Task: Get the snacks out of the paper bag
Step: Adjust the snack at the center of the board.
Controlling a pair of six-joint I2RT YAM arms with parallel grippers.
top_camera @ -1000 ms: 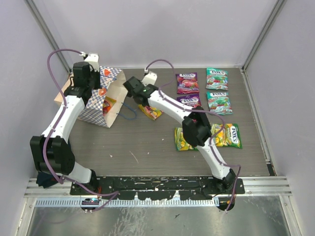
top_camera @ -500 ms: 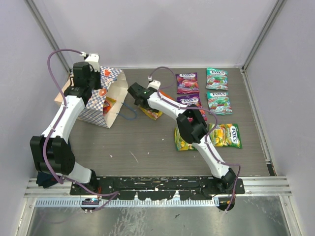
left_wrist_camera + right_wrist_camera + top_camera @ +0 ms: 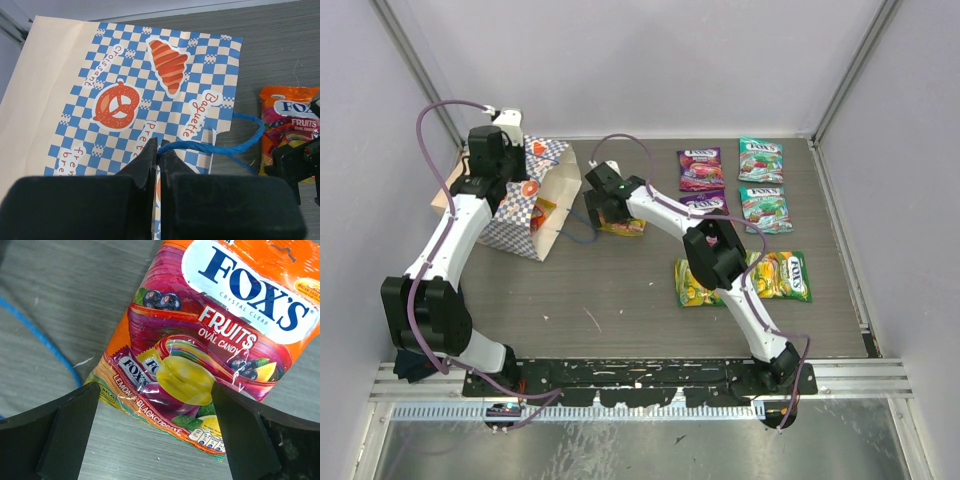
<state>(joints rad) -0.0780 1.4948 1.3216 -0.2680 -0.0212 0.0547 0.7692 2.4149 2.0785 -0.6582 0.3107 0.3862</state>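
Grey table (image 3: 620,290), paper bag (image 3: 515,236) interior mostly hidden

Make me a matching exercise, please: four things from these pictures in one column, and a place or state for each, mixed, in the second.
1 left gripper
2 right gripper
3 orange packet
4 teal packets

a far right corner
b open over a packet
c shut on the blue cord handle
d lying before the paper bag's mouth

Pairs: 1-c, 2-b, 3-d, 4-a
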